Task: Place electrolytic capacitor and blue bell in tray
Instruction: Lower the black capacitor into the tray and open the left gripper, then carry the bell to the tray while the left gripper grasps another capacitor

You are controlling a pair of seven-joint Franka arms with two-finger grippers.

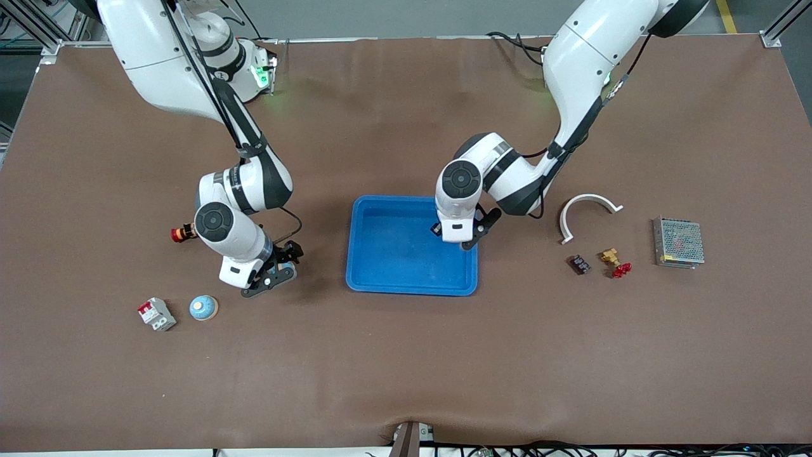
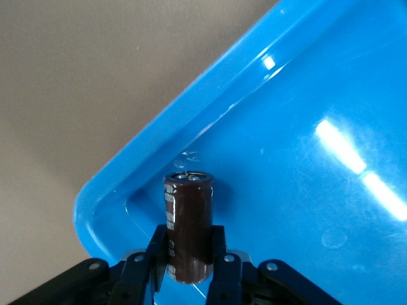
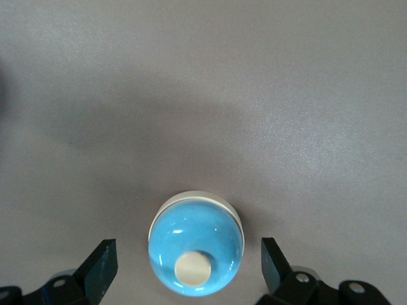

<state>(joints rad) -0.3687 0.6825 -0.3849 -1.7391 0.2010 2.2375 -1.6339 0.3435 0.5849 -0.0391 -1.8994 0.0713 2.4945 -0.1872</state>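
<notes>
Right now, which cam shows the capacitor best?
Left wrist view: the capacitor is in plain view, clamped in the left gripper over the tray. Front view hides it under the wrist; right wrist view misses it.

The left arm is reached from its base down over the tray (image 1: 411, 279), its wrist bent downward; the left hand (image 2: 189, 262) is clamped on an electrolytic capacitor (image 2: 187, 225) held level above the tray's corner. The right arm is folded low, and the right hand (image 3: 189, 264) is held spread wide, its fingers either side of the blue bell (image 3: 196, 243).
</notes>
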